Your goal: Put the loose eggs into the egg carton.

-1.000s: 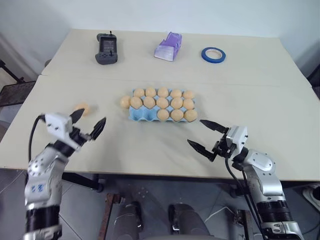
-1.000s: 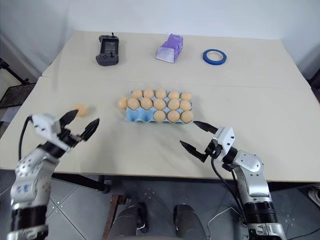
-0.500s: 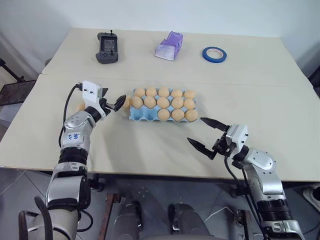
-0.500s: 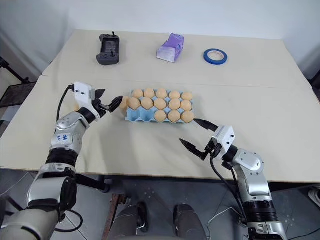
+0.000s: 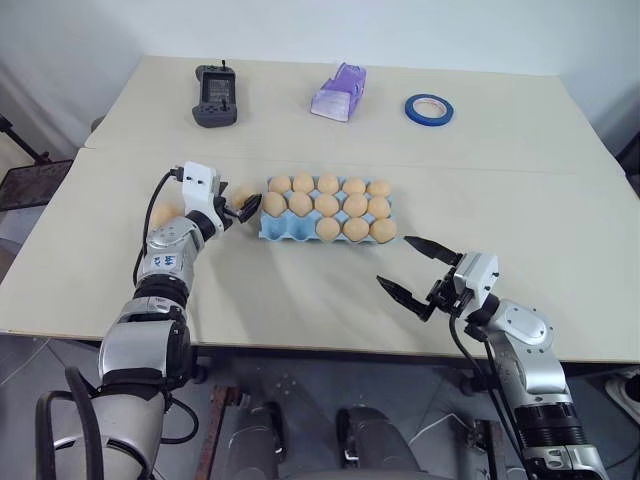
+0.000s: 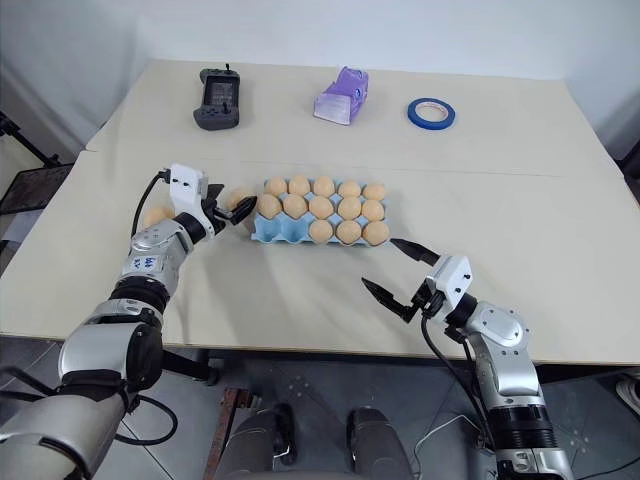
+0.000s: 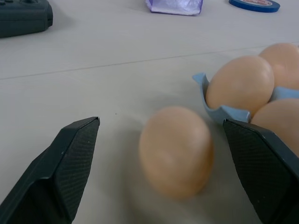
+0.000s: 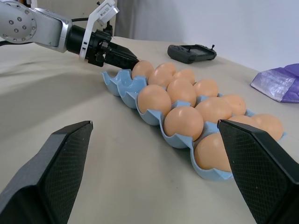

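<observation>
Left gripper jaws wide, straddling a loose egg just beside the egg carton corner; carton wall crowds one finger. Second loose egg beside that arm. Bare table between carton and right gripper, open passage. Controller, purple piece, tape roll sit well apart at the far edge.

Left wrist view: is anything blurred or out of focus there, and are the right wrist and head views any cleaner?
Left wrist view: the loose egg between the open fingers is soft-edged, while the egg carton rim behind looks crisper. Right wrist view: carton eggs sharp, near fingers dark. Left eye view: even light, faint shadows, no glare.
</observation>
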